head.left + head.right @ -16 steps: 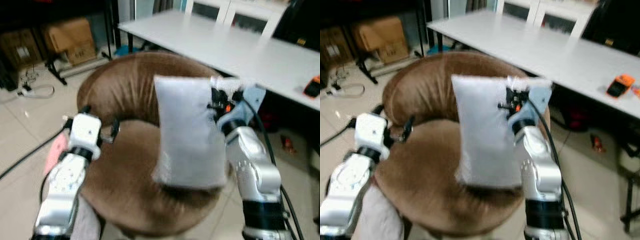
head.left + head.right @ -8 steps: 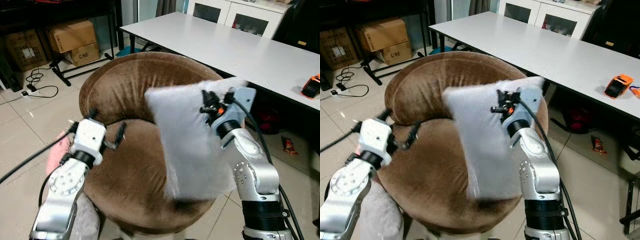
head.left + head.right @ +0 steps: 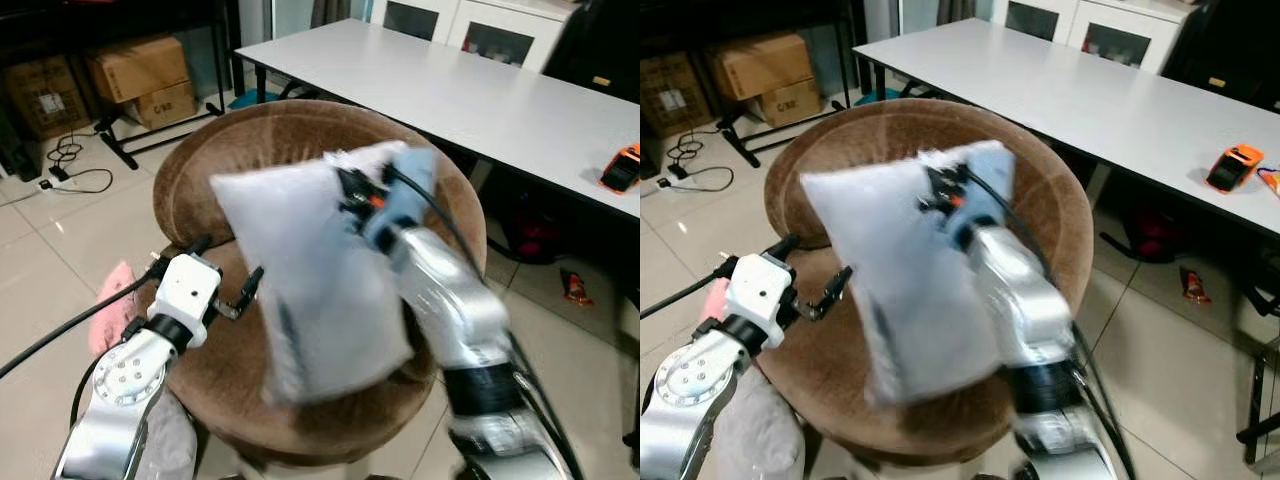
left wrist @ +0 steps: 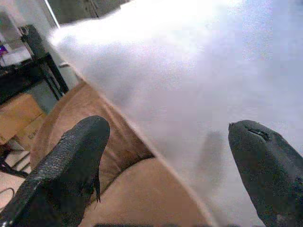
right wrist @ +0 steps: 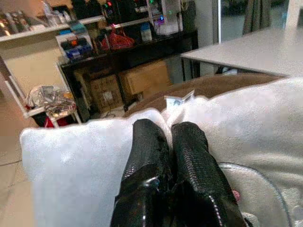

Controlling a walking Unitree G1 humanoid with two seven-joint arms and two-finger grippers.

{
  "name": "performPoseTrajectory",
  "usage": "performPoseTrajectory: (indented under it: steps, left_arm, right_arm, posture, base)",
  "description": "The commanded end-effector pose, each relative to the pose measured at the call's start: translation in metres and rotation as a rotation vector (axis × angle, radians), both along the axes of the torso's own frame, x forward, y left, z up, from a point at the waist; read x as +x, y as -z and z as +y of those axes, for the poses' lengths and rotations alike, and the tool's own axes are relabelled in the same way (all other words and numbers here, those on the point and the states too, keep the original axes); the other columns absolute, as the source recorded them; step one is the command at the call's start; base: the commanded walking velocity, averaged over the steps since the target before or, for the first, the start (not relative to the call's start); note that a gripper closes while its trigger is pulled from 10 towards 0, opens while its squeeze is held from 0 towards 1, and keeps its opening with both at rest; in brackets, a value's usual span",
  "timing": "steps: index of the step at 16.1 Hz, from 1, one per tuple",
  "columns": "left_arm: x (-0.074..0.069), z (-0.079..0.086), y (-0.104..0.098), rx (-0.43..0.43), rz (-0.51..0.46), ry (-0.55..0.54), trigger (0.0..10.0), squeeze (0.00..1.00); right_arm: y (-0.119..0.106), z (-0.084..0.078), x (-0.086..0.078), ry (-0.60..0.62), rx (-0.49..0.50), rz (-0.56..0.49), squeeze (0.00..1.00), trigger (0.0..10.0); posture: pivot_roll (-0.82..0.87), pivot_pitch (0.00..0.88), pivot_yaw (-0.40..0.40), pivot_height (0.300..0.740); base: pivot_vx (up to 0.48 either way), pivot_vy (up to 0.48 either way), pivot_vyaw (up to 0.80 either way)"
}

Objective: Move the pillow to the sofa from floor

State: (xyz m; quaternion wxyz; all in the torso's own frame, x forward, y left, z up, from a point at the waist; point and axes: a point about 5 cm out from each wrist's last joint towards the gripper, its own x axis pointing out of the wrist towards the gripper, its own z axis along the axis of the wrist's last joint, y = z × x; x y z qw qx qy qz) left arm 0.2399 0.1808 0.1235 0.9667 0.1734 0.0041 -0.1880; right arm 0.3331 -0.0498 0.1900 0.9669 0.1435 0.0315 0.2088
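I am watching the right arm reaching up through the middle of the head view, blurred, its right gripper (image 5: pixel 165 137) clenched on the top edge of the white pillow (image 3: pixel 310 270), both black fingers (image 5: pixel 189 142) pressed together into the fabric. The left gripper (image 3: pixel 222 268) is sitting at the lower left of the frame with its fingers spread apart, gripping nothing, just beside the pillow's left edge. The pillow is hanging tilted in the centre of the frame, over the seat of the round brown velvet sofa (image 3: pixel 250 160), its lower corner near the seat cushion; it is white and soft, with a grey-outlined design on one face and a small tag (image 5: pixel 179 100) at the seam. Compared with half a second ago, the pillow is sitting further toward the left of the frame and closer to the left gripper.
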Motion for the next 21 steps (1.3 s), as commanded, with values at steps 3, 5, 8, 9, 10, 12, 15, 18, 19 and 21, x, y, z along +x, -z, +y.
performPoseTrajectory:
  steps: [3, 5, 8, 9, 10, 12, 15, 18, 19, 21]
  left_arm:
    - [-0.004, -0.003, 0.0, 0.003, 0.02, 0.029, 10.0, 0.3]
    - [-0.011, -0.001, 0.001, 0.009, 0.041, 0.03, 10.0, 0.3]
    - [-0.014, 0.002, 0.001, 0.017, 0.051, 0.034, 10.0, 0.3]
    - [-0.014, 0.002, 0.0, 0.019, 0.053, 0.038, 10.0, 0.3]
    - [-0.015, 0.003, 0.0, 0.022, 0.06, 0.046, 10.0, 0.3]
    - [-0.016, 0.003, 0.0, 0.022, 0.076, 0.066, 10.0, 0.31]
    - [-0.016, 0.001, 0.003, -0.002, 0.124, 0.093, 10.0, 0.31]
    - [-0.014, 0.0, 0.005, -0.039, 0.167, 0.112, 10.0, 0.33]
    - [-0.013, 0.0, 0.005, -0.041, 0.173, 0.119, 10.0, 0.32]
    - [-0.01, -0.001, 0.005, -0.051, 0.189, 0.135, 10.0, 0.31]
  right_arm:
    - [0.003, -0.001, 0.016, 0.105, 0.011, 0.058, 0.0, 10.0]
    - [0.038, -0.011, 0.033, 0.353, -0.011, 0.275, 0.0, 10.0]
    - [0.056, -0.021, 0.039, 0.482, -0.001, 0.364, 0.0, 10.0]
    - [0.057, -0.024, 0.04, 0.504, 0.001, 0.362, 0.0, 10.0]
    - [0.056, -0.029, 0.043, 0.545, 0.012, 0.361, 0.0, 10.0]
    - [0.053, -0.033, 0.047, 0.593, 0.057, 0.361, 0.0, 10.0]
    - [0.056, -0.028, 0.047, 0.567, 0.063, 0.345, 1.0, 10.0]
    - [0.057, -0.03, 0.048, 0.565, 0.068, 0.318, 1.0, 10.0]
    - [0.058, -0.033, 0.048, 0.575, 0.067, 0.315, 1.0, 10.0]
    - [0.057, -0.044, 0.049, 0.62, 0.057, 0.299, 1.0, 10.0]
  posture:
    - [0.02, 0.0, -0.078, 0.74]
    - [0.03, 0.0, -0.085, 0.74]
    - [0.04, 0.0, -0.084, 0.74]
    - [0.05, 0.0, -0.084, 0.74]
    - [0.05, 0.0, -0.081, 0.74]
    - [0.05, 0.0, -0.077, 0.74]
    - [0.04, 0.0, -0.062, 0.74]
    - [0.04, 0.0, -0.042, 0.74]
    - [0.04, 0.0, -0.039, 0.74]
    - [0.03, 0.0, -0.028, 0.74]
  base:
    - [0.0, 0.0, 0.0]
    - [0.0, 0.0, 0.0]
    - [0.0, 0.0, 0.0]
    - [0.0, 0.0, 0.0]
    - [0.0, 0.0, 0.0]
    - [0.0, 0.0, 0.0]
    - [0.0, 0.0, 0.0]
    - [0.0, 0.0, 0.0]
    - [0.0, 0.0, 0.0]
    - [0.0, 0.0, 0.0]
